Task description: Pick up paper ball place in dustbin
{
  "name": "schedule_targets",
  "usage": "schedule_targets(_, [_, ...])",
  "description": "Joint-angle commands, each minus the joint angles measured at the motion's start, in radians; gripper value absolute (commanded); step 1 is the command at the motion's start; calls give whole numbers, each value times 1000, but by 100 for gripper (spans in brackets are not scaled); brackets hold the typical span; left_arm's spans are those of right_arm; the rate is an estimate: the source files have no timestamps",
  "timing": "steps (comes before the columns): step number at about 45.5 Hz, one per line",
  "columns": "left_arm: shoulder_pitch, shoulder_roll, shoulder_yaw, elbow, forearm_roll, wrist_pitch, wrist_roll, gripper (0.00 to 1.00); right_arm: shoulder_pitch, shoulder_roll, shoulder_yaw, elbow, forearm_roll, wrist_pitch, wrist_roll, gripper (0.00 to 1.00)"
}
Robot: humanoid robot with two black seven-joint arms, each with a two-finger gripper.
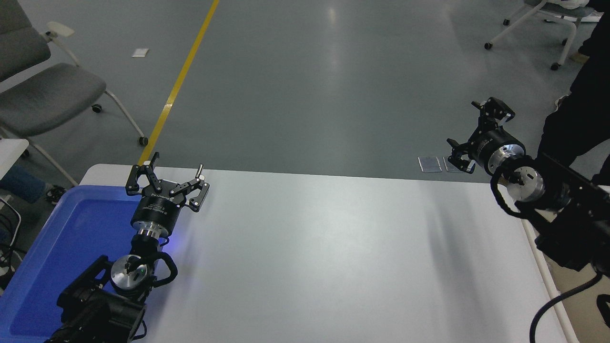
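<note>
No paper ball shows anywhere in the head view. My right gripper [470,132] hangs open and empty above the table's far right corner, its fingers spread toward the floor beyond the edge. Its arm reaches in from the right edge and covers most of the dustbin [554,291]; only a strip of cream rim and some beige inner wall show at the lower right. My left gripper [177,164] is parked open and empty at the lower left, over the right edge of the blue tray.
The shallow blue tray [66,238] lies on the left end of the white table [310,262]. A person in dark clothes [579,119] stands past the far right corner. Wheeled chairs [52,90] stand on the floor at the left and top right.
</note>
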Motion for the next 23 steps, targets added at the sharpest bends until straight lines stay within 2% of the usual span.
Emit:
schedule_targets(1, [0, 0, 0, 0, 0, 0, 0, 99, -81, 47, 75, -9, 90, 156, 0, 100])
schedule_targets(11, [0, 0, 0, 0, 0, 0, 0, 99, -121, 49, 141, -55, 93, 236, 19, 100])
schedule_targets(23, [0, 0, 0, 0, 0, 0, 0, 99, -140, 61, 146, -56, 95, 242, 22, 100])
